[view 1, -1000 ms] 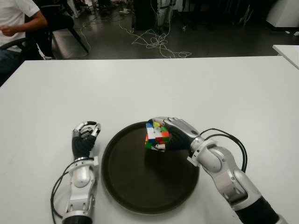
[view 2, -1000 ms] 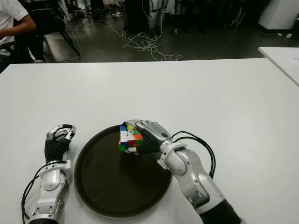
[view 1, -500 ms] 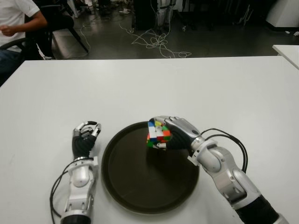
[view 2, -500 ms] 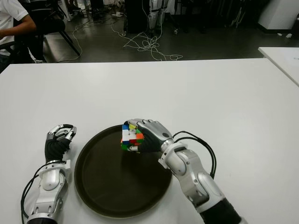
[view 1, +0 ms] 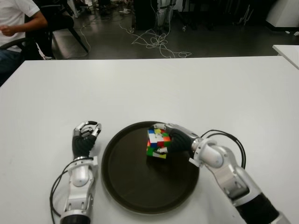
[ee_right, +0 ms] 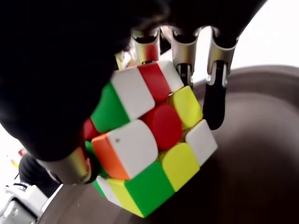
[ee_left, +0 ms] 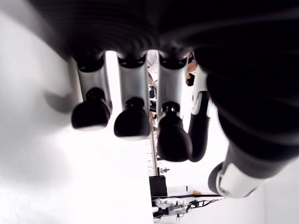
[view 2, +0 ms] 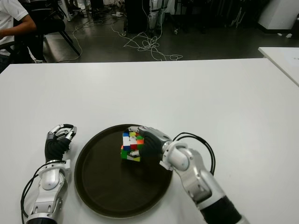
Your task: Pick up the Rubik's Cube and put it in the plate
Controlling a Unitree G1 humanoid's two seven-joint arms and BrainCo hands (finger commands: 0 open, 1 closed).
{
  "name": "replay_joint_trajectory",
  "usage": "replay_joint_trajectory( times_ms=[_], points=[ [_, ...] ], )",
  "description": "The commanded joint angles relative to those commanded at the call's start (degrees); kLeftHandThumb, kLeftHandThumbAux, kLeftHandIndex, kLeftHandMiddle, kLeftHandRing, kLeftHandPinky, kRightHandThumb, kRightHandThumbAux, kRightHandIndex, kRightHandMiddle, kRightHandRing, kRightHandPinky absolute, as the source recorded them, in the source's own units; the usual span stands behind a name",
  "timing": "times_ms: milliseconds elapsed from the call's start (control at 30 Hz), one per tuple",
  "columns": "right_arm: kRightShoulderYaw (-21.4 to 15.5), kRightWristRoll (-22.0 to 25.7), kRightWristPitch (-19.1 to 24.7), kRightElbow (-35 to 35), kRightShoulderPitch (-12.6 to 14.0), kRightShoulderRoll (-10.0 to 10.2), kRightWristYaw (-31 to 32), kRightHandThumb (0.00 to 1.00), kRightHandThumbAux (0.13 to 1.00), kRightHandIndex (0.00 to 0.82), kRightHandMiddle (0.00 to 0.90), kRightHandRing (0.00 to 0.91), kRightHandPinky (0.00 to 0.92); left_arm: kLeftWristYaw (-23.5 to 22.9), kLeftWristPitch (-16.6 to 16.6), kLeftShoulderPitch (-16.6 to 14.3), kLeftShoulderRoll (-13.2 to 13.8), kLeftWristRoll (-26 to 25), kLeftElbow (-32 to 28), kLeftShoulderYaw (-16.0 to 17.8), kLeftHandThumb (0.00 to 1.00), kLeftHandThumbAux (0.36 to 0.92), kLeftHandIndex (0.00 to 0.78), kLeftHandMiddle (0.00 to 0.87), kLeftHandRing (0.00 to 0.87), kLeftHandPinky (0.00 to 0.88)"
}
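White table (view 1: 187, 84), dark round plate (view 1: 126, 186) on it

Right hand (view 1: 175, 139) low, forearm angled in from the robot's right, fingers (ee_right: 216, 79) curled in a loosening grasp. Left hand (view 1: 84, 139) idle on the robot's left, forearm pointing forward, fingers (ee_left: 132, 122) curled, holding nothing.

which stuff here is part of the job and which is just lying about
Part of the job:
- Rubik's Cube, set down on the plate, being let go
- plate
- right hand, curled around the cube

Not part of it:
- left hand, beside the plate on its left, holding nothing
- cables on the floor
- person seated beyond the table
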Motion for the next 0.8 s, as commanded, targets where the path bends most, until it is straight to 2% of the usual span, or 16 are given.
replay_joint_trajectory(
  times_ms=[167,400,600,800],
  points=[
    [-1.7,2.7,0.5,-0.3,0.5,0.6,-0.6,0.001,0.641,0.168,0.180,0.179,0.174,0.0,-0.3,-0.1,-0.1,-0.1,0.4,0.2,0.717,0.699,0.445,0.813,0.831,0.819],
    [-1.8,2.2,1.7,-1.1,1.0,1.2,-2.6,0.000,0.621,0.121,0.131,0.131,0.105,0.0,0.5,-0.1,0.1,0.4,0.0,-0.1,0.716,0.700,0.445,0.812,0.825,0.813],
    [-1.9,3.3,4.0,-1.8,1.2,1.3,-2.0,0.000,0.628,0.122,0.125,0.120,0.097,0.1,1.1,0.0,0.1,0.7,-0.3,-0.2,0.716,0.700,0.445,0.812,0.824,0.813],
    [-3.0,7.2,4.7,-1.5,1.8,2.3,-1.9,0.000,0.632,0.128,0.121,0.117,0.095,0.0,1.9,0.0,0.4,0.9,-0.5,-0.2,0.716,0.700,0.445,0.813,0.826,0.815]
  ],
)
